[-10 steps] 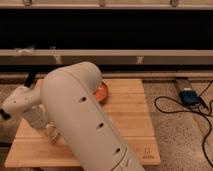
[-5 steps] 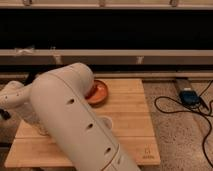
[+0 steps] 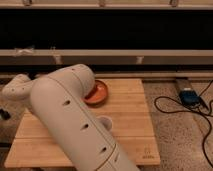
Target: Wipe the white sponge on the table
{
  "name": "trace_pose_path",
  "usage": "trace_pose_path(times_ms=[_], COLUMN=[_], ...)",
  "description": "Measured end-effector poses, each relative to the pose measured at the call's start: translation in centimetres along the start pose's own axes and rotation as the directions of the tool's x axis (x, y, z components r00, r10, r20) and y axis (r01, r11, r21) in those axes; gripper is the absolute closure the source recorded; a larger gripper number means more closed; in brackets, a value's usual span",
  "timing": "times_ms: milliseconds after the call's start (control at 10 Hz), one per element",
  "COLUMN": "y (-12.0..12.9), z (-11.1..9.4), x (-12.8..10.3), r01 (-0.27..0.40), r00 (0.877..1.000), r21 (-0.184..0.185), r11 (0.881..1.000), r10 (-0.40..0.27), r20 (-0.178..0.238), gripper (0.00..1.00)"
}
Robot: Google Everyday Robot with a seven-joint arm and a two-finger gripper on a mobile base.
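Hiding its clenched hand, one white arm (image 3: 70, 115) looms over one table (image 3: 131, 126) bearing one orange bowl (image 3: 98, 93) and one cup (image 3: 104, 121).

The arm (image 3: 65, 112) reached from 6 o'clock across the table (image 3: 131, 116) toward 9 o'clock, covering its left half, with the gripper out of sight behind it. A bowl (image 3: 99, 94) sat on the table at 12 o'clock near the back edge, and a cup (image 3: 106, 121) stood at 6 o'clock from it, just beside the arm. A box (image 3: 189, 96) lay on the floor at 3 o'clock, apart from the table, and a ledge (image 3: 150, 54) ran behind at 12 o'clock.
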State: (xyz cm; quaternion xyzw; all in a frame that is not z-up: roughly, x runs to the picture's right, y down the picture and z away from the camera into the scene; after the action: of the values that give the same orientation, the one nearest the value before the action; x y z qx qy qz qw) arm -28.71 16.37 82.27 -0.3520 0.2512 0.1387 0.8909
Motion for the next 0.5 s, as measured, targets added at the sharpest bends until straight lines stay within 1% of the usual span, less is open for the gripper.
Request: trace_pose_path(times_ms=[100, 200, 300, 500], y=[-0.9, -1.8, -2.1, -1.5], z=[0.5, 1.4, 2.1, 3.3], x=[0.6, 1.8, 2.7, 4.2], r01=[-0.017, -0.044, -0.065, -0.087], r00=[1.000, 0.999, 0.998, 0.996], r21=[-0.005, -0.015, -0.021, -0.034], r11=[1.000, 0.999, 0.998, 0.996], r10=[0.017, 0.044, 0.064, 0.086], r20=[-0.008, -0.019, -0.027, -0.034], gripper=[1.00, 1.00, 1.00, 1.00])
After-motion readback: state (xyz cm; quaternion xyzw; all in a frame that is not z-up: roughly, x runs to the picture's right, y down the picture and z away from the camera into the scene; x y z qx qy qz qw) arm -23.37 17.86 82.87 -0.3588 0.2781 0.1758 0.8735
